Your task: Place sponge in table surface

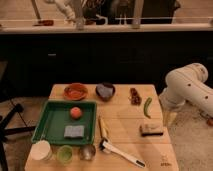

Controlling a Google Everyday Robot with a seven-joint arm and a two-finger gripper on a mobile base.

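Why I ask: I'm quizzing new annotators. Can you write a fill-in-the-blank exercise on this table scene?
1. Inside the green tray lies the grey-blue ___.
2. Behind it in the tray sits an orange ___.
3. On the table surface, near the brown block, lies a green ___.
4. The gripper is in view at the end of the white arm, at the picture's ___ edge.
Missing words: sponge; ball; pepper; right.
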